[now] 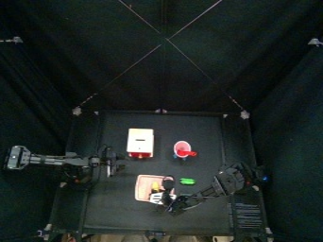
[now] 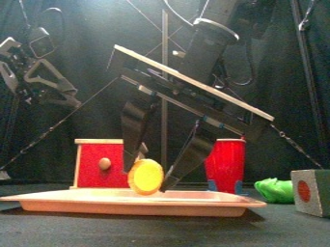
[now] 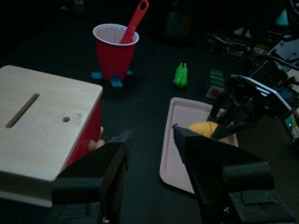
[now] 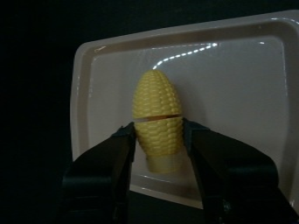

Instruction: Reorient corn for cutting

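Note:
The corn [image 4: 158, 109], a short yellow cob, lies on the pinkish board [image 4: 100, 66]. In the front view the corn [image 2: 147, 176] shows end-on, resting on the board [image 2: 77, 201]. My right gripper [image 2: 153, 172] comes down steeply from the right, and its jaws press on both sides of the cob's thick end, shut on it. In the top view this gripper [image 1: 171, 197] is over the board [image 1: 147, 181] near the table's front. My left gripper [image 3: 152, 144] rests open at the left, holding nothing, beside the box.
A red-and-white box [image 1: 140, 142] stands behind the board. A red cup [image 1: 184, 149] with a red spoon [image 3: 135, 19] in it stands to the box's right. A small green object [image 1: 186, 180] lies right of the board. A small cube [image 2: 310, 193] is at the front right.

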